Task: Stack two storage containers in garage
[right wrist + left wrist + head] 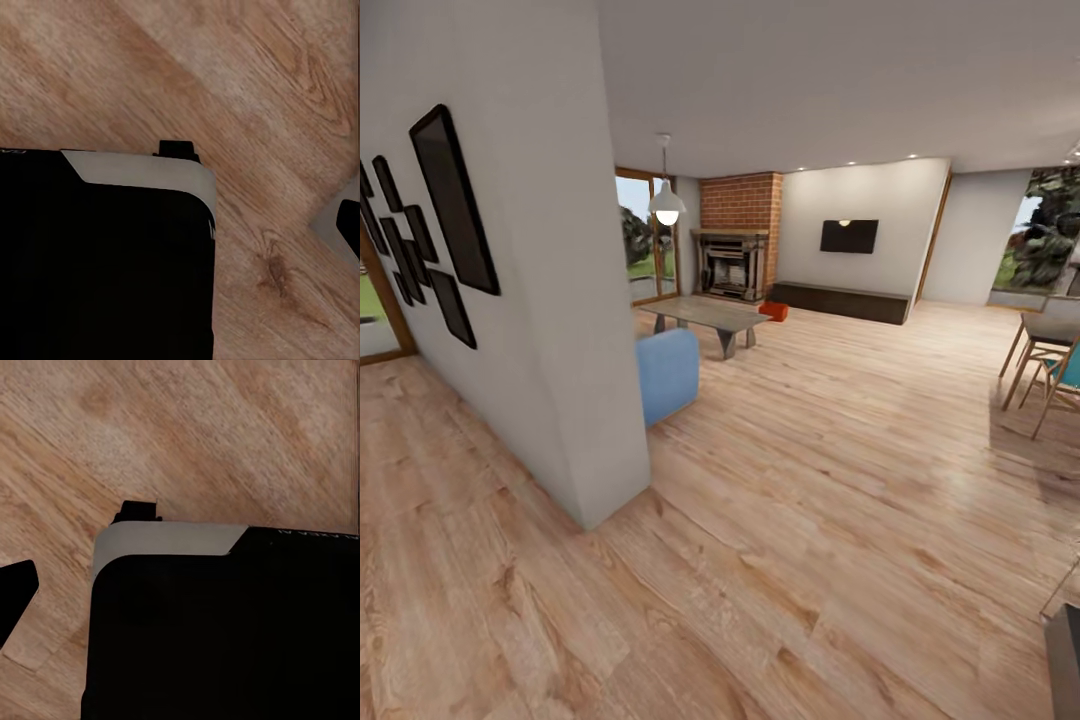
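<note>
light wood-plank floor (790,520) lay nearest, running back into the living room. one orange-red storage container (774,311) sat on that floor far off, just beside the coffee table's (705,316) right end, before the brick fireplace (735,250) and near the long low dark cabinet (840,301) under the black wall tv (849,236). closer, a blue chair (667,374) stood behind the white wall corner (595,400). both wrist views looked over dark robot bodywork (225,637) at planks; whether either hand was open or closed, i couldn't tell.
</note>
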